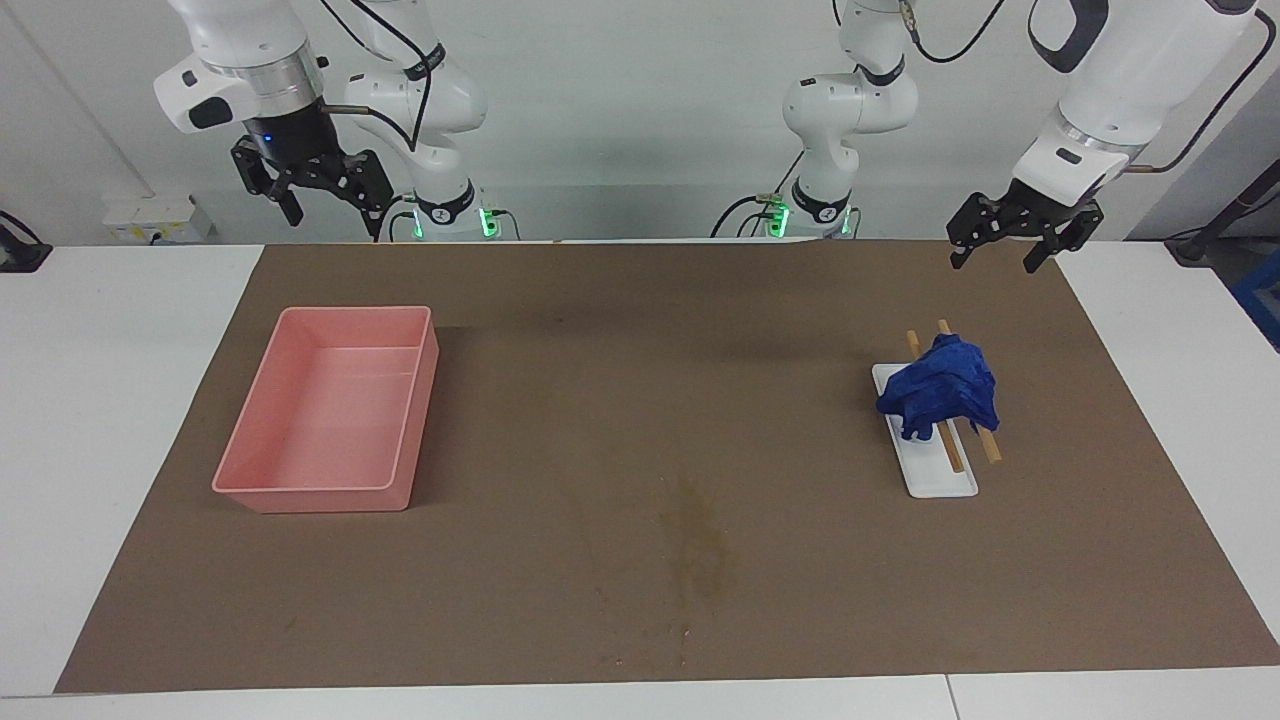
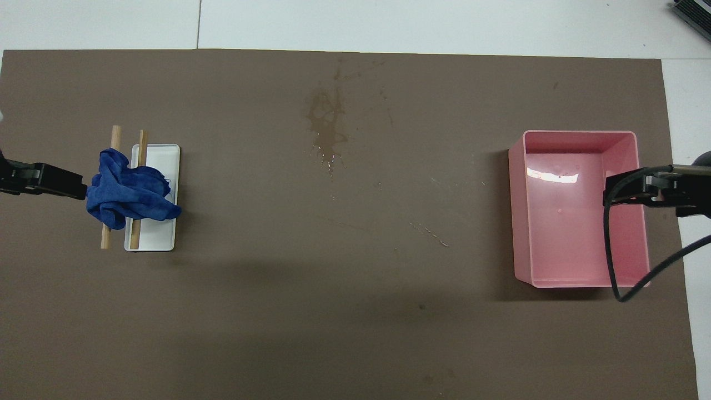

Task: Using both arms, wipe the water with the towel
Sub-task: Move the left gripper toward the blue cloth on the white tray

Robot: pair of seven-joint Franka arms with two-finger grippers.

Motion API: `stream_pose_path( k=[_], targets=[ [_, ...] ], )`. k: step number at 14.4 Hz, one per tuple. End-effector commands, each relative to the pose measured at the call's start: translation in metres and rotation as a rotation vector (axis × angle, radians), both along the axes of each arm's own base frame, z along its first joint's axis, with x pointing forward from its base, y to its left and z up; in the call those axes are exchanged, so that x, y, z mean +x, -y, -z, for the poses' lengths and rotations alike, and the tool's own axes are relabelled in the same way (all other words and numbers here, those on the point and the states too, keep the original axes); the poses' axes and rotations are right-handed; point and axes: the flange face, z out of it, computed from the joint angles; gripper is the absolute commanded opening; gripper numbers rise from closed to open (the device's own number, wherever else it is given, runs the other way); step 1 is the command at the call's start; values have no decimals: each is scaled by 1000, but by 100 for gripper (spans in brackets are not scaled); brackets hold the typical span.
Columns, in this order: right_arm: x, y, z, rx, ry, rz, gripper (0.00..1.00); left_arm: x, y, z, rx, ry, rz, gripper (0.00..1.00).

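The deep-blue towel lies crumpled over two wooden sticks on a small white rack, toward the left arm's end of the brown mat. The water is a faint yellowish-brown blotch with small specks near the mat's middle, farther from the robots than the towel. My left gripper hangs open and empty in the air over the mat beside the towel, not touching it. My right gripper is held high, open and empty, over the pink tray's side.
A large pink tray stands empty toward the right arm's end of the mat. The brown mat covers most of the white table. A black cable from the right arm loops over the tray.
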Motion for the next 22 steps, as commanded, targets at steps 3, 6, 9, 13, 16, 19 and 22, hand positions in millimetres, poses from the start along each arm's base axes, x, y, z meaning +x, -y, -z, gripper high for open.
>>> stream_pose_path(
  k=[3,6,9,13,16,19,22],
  targets=[
    [-4,2,0,17,-8,-9,100,-7,-4,-1,12,22,11,100],
    [-4,6,0,17,-10,-2,100,-8,-6,13,11,63,9,100],
    [-4,3,0,16,-5,-15,100,0,-9,20,11,112,1,100],
    [-4,-4,-1,17,-3,-94,100,26,-29,49,22,174,-62,100],
    [-4,-2,0,17,-5,-94,100,35,-29,96,59,204,-171,100],
    [-5,-5,0,17,-9,-97,100,30,-29,129,52,214,-216,100],
    [-4,-7,-1,15,0,-91,100,21,-27,151,52,190,-242,100]
  ],
)
